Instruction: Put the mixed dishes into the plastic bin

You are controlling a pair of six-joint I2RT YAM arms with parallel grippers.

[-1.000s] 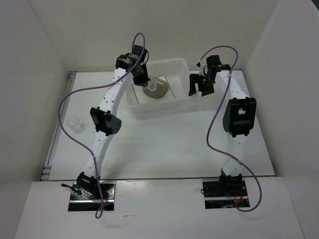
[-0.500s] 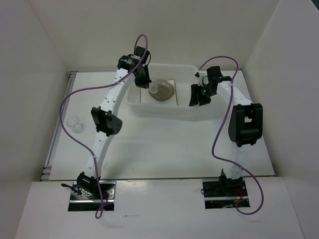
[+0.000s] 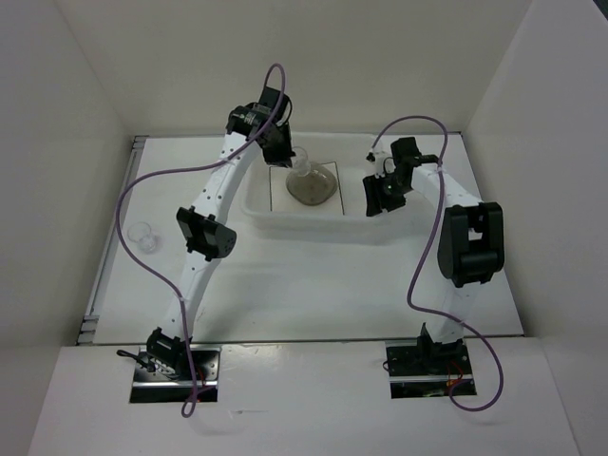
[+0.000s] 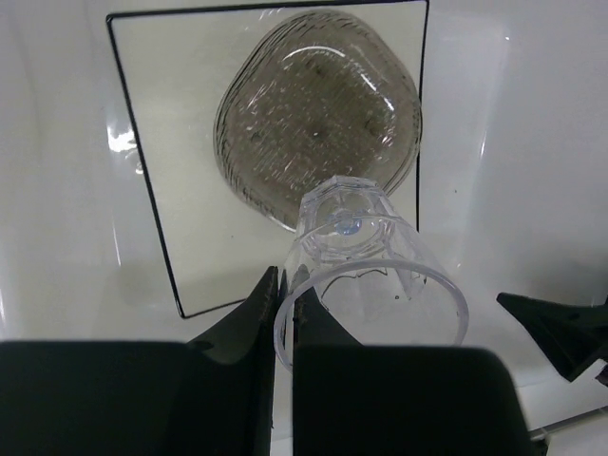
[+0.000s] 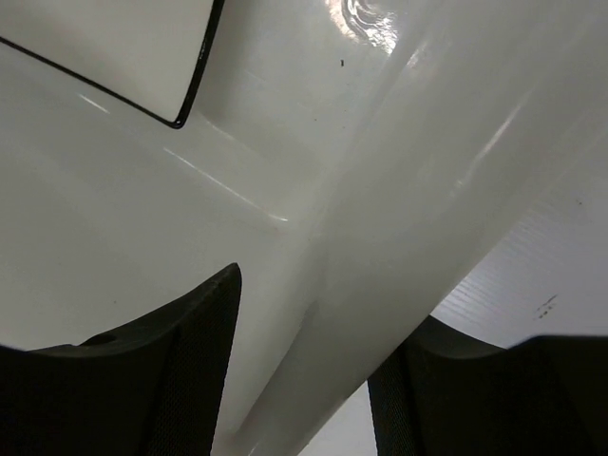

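I see a square plate (image 4: 180,209), white with a thin black outline. On that plate the dish (image 4: 318,123) is smoky grey, translucent, finely speckled. The cup (image 4: 366,256) above the plate is clear, colourless. Around the plate the plastic bin (image 5: 399,171) is milky white.

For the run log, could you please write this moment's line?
left pincer: holds clear cup over speckled dish | right pincer: astride plastic bin wall, grip unclear
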